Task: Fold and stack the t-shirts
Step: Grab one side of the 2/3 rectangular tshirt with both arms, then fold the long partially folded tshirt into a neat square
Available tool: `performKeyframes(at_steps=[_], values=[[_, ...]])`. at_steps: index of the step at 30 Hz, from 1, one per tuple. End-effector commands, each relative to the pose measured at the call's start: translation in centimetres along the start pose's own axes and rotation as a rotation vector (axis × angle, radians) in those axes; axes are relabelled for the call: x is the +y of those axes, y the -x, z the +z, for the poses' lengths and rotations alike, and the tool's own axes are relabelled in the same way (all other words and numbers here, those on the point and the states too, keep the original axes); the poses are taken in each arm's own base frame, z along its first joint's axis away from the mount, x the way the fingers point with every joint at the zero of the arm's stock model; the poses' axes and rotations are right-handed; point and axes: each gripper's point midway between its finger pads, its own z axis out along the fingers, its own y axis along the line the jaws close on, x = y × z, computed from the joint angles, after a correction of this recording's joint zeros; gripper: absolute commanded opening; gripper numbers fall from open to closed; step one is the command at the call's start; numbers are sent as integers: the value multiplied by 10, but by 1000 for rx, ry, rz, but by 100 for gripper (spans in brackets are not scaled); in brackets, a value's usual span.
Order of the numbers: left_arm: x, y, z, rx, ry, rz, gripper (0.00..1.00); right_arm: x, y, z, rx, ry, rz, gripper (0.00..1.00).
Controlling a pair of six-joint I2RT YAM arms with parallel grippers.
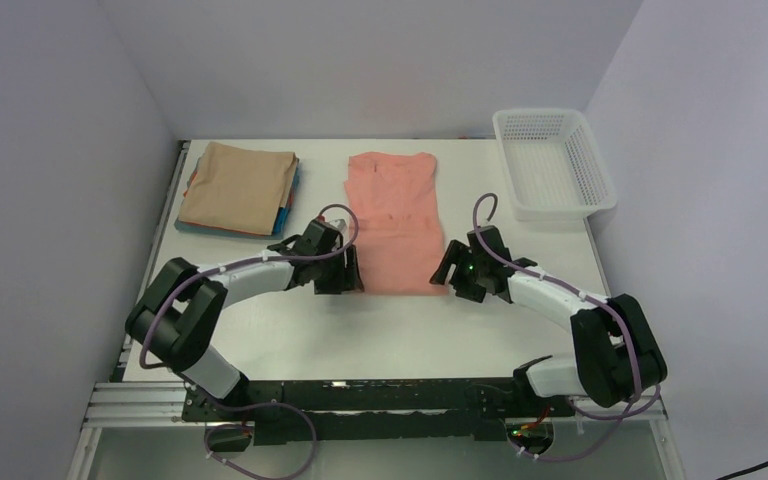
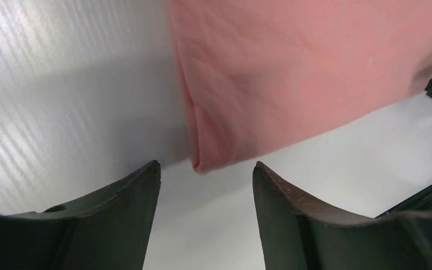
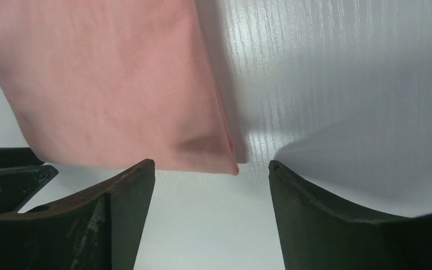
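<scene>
A salmon-pink t-shirt lies flat in a long narrow strip in the middle of the table, collar end at the back. My left gripper is open at its near left corner, which lies just beyond the fingertips. My right gripper is open at its near right corner, also just beyond the fingertips. Neither gripper holds cloth. A folded tan t-shirt tops a stack at the back left, with blue and reddish folded edges showing under it.
A white plastic mesh basket stands at the back right, partly over the table's edge. White walls close in the table on the left, back and right. Bare tabletop lies between the shirt and the arm bases.
</scene>
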Motion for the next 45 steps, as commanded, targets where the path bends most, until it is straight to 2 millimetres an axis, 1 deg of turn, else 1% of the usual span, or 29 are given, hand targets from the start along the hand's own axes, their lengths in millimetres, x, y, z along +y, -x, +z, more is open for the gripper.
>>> performKeyframes(at_steps=[1,4,6,8,9,10,13,17,19,22,24,26,27,29,31,32,34,37,41,43,45], values=[[-6,8,13,-9,-7,-9,65,0,0,8,-7,9,19,71],[-1,7,19,-2,18,-17,56,-3,-6,13,17,11,27,66],[-2,4,23,17,16,-16,45,-6,-10,16,28,3,31,63],[-4,0,25,35,7,-13,38,-7,-12,17,39,2,32,59],[-5,-2,26,42,6,-11,35,-7,-14,17,47,3,34,56],[-6,-5,26,48,9,-7,33,-7,-16,17,53,5,33,54],[-4,-11,27,62,29,1,22,-9,-21,16,64,0,33,51],[2,-20,28,75,65,9,7,-12,-29,15,82,-4,29,45],[5,-24,27,81,81,12,0,-14,-33,15,91,-14,24,40],[4,-29,24,94,77,16,0,-16,-40,14,114,-29,16,24],[1,-35,17,107,62,26,0,-16,-46,9,133,-33,-1,14],[-1,-43,7,110,54,44,0,-13,-52,-1,157,-15,-21,2],[-4,-47,-1,101,42,58,0,-11,-57,-8,178,2,-33,0],[-9,-55,-16,80,11,74,0,-5,-71,-24,235,56,-42,0],[-10,-67,-32,80,-21,92,0,6,-83,-44,282,134,-56,0],[-11,-72,-42,76,-27,103,0,6,-90,-55,308,151,-64,0],[-11,-80,-60,63,-31,128,0,9,-98,-76,336,184,-84,0],[-23,-92,-90,60,-112,174,0,14,-108,-105,368,233,-105,0],[-46,-110,-128,88,-274,195,0,40,-120,-144,432,409,-112,0],[-55,-117,-142,111,-334,189,0,45,-123,-157,436,452,-119,0],[-62,-121,-154,122,-381,180,0,49,-121,-168,421,478,-135,0]])
